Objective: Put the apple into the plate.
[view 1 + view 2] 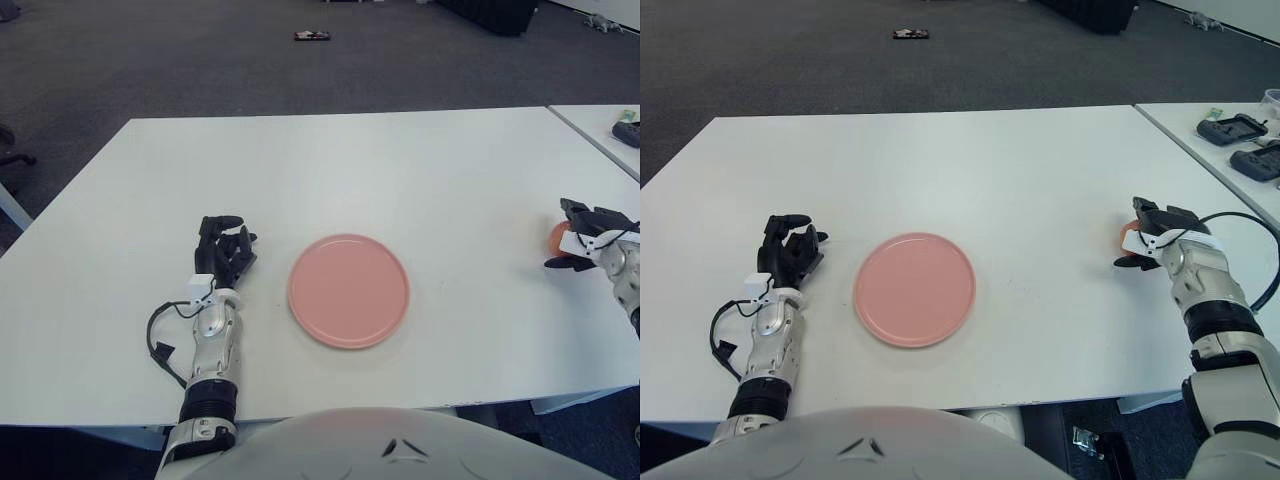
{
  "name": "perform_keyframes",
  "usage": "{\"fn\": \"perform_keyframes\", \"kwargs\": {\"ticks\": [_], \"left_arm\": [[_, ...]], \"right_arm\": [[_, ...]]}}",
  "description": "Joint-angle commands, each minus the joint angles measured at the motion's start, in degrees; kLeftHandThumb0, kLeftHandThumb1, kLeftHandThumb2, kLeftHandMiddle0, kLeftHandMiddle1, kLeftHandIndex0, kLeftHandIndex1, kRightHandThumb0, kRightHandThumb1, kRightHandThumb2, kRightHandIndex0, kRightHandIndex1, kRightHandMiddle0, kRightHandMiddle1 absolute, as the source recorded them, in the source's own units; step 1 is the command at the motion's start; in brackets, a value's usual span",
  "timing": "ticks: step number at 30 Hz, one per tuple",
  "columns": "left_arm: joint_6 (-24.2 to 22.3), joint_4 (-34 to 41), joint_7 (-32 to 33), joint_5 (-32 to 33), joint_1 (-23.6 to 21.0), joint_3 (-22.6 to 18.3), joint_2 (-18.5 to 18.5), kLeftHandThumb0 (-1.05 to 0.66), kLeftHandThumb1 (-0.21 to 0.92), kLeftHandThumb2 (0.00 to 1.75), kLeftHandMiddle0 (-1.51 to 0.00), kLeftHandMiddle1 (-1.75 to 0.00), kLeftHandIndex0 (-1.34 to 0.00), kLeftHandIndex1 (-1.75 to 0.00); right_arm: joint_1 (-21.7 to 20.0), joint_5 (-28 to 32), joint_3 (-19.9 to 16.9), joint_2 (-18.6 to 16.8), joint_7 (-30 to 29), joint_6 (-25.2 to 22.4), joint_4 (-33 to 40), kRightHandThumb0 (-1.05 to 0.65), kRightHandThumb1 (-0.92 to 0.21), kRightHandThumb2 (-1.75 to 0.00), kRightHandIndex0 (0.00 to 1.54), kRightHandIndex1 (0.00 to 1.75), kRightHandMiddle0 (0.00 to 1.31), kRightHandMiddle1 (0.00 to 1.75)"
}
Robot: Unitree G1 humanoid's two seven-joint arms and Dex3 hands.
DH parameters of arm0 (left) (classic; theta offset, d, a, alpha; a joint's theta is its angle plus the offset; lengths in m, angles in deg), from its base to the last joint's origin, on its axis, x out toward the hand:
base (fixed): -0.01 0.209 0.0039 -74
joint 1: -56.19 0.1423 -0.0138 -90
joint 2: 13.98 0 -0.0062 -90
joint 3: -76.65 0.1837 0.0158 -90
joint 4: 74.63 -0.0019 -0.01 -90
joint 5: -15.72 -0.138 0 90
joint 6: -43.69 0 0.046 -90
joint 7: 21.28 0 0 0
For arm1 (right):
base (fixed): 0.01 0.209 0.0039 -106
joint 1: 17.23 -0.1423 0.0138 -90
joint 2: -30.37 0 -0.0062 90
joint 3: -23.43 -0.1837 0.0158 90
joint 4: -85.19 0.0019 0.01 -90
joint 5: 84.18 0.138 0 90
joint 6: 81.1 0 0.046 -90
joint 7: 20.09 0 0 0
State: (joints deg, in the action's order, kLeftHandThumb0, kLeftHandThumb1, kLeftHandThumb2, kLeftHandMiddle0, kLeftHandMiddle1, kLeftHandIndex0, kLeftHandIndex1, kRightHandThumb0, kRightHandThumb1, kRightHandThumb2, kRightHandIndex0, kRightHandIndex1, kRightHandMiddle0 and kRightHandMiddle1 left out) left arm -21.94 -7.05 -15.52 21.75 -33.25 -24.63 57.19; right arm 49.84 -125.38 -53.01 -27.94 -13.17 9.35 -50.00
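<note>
On a white table (pixel 970 170) over dark carpet, the pink plate (pixel 915 289) sits empty near our front edge. Far to the right, our right hand (pixel 1148 238) holds its fingers open around the apple (pixel 1127 238). Our left hand (pixel 788 248) lies left of the plate, fingers loosely curled, holding nothing.

No writing, label, brand, number or sign can be read anywhere, neither on the counter (pixel 400 170) nor on the plate (pixel 348 290).
</note>
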Motion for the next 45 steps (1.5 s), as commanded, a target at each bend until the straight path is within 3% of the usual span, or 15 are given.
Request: {"fn": "perform_keyframes", "kwargs": {"ticks": [1, 4, 8, 12, 16, 19, 23, 24, 26, 27, 28, 32, 40, 45], "left_arm": [[-2.1, -0.7, 0.7, -0.1, 1.5, -0.2, -0.3, -0.37, 0.74, 0.78, -0.49, -1.5, -0.3, -1.75], [-2.1, -0.4, 0.8, 0.0, 1.7, -0.3, -0.4, -0.37, 0.74, 0.78, -0.48, -1.51, -0.3, -1.75], [-2.2, -0.2, 0.8, 0.0, 1.8, -0.4, -0.5, -0.37, 0.74, 0.78, -0.48, -1.51, -0.3, -1.75], [-2.3, 0.0, 0.7, 0.3, 1.9, -0.5, -0.6, -0.37, 0.74, 0.78, -0.48, -1.5, -0.3, -1.75], [-2.3, 0.2, 0.6, 0.6, 2.0, -0.6, -0.7, -0.37, 0.74, 0.78, -0.47, -1.5, -0.3, -1.75], [-2.1, 0.2, 0.6, 0.5, 2.0, -0.6, -0.7, -0.37, 0.75, 0.77, -0.46, -1.49, -0.3, -1.75], [-2.0, 0.2, 0.3, 0.6, 1.9, -0.6, -0.7, -0.37, 0.76, 0.76, -0.46, -1.48, -0.29, -1.75], [-2.0, 0.2, 0.3, 0.5, 1.9, -0.6, -0.6, -0.37, 0.76, 0.76, -0.46, -1.48, -0.29, -1.75], [-2.0, 0.2, 0.2, 0.5, 1.9, -0.6, -0.6, -0.37, 0.76, 0.75, -0.47, -1.48, -0.29, -1.75], [-2.0, 0.2, 0.1, 0.4, 1.9, -0.6, -0.5, -0.37, 0.76, 0.75, -0.47, -1.48, -0.29, -1.75], [-2.0, 0.2, 0.1, 0.4, 1.9, -0.6, -0.5, -0.37, 0.76, 0.75, -0.47, -1.48, -0.29, -1.75], [-2.3, 0.2, -0.1, 0.6, 1.8, -0.6, -0.4, -0.37, 0.76, 0.76, -0.48, -1.48, -0.29, -1.75], [-2.4, 0.0, -0.1, 0.7, 1.6, -0.7, -0.1, -0.37, 0.76, 0.76, -0.48, -1.49, -0.29, -1.75], [-2.3, -0.5, -0.2, 1.0, 1.3, -1.1, 0.0, -0.37, 0.76, 0.76, -0.48, -1.49, -0.29, -1.75]], "right_arm": [[-1.1, 0.3, 1.5, -1.5, 1.2, -0.6, 0.4, -0.99, -0.74, -0.31, 0.0, 0.0, 0.0, 0.0], [-1.6, 0.4, 2.1, -1.9, 0.8, -0.6, -0.5, -0.89, -0.56, -0.59, 0.0, 0.0, 0.0, 0.0], [-2.3, 0.9, 2.5, -2.7, -0.5, -0.1, -2.6, -0.78, -0.41, -0.81, 0.03, 0.03, 0.0, 0.08], [-2.4, 2.5, 1.7, -3.3, -1.6, 0.9, -3.9, -0.64, -0.31, -0.93, 0.0, 0.49, 0.0, 0.49], [-2.7, 4.0, 1.3, -3.6, -3.3, 2.3, -5.4, -0.52, -0.24, -1.03, 0.0, 1.12, 0.0, 1.05], [-2.7, 4.6, 1.1, -3.7, -5.1, 3.3, -6.1, -0.44, -0.2, -1.13, 0.0, 1.46, 0.0, 1.44], [-3.1, 5.4, 1.1, -3.7, -6.6, 3.6, -6.8, -0.36, -0.2, -1.2, 0.07, 1.69, 0.09, 1.68], [-3.1, 5.5, 1.1, -3.8, -7.0, 3.6, -6.8, -0.35, -0.2, -1.21, 0.08, 1.7, 0.11, 1.69], [-3.1, 5.7, 1.2, -3.8, -7.5, 3.5, -6.9, -0.39, -0.38, -1.09, 0.17, 1.73, 0.33, 1.69], [-3.0, 5.8, 1.1, -3.8, -7.8, 3.3, -6.6, -0.4, -0.41, -1.08, 0.18, 1.73, 0.36, 1.69], [-2.9, 5.8, 1.0, -3.8, -8.3, 3.0, -6.3, -0.41, -0.42, -1.08, 0.24, 1.74, 0.43, 1.68], [-2.7, 5.8, 1.0, -4.1, -9.8, 2.0, -5.7, -0.09, -0.33, -1.16, 0.45, 1.74, 0.7, 1.37], [-2.7, 5.3, 1.3, -4.4, -11.9, 0.8, -5.0, -0.01, -0.19, -1.32, 0.66, 1.75, 0.77, 1.3], [-1.4, 5.4, 1.0, -4.1, -11.0, -1.1, -0.7, -0.01, -0.11, -1.49, 0.72, 1.75, 0.69, 1.54]]}}
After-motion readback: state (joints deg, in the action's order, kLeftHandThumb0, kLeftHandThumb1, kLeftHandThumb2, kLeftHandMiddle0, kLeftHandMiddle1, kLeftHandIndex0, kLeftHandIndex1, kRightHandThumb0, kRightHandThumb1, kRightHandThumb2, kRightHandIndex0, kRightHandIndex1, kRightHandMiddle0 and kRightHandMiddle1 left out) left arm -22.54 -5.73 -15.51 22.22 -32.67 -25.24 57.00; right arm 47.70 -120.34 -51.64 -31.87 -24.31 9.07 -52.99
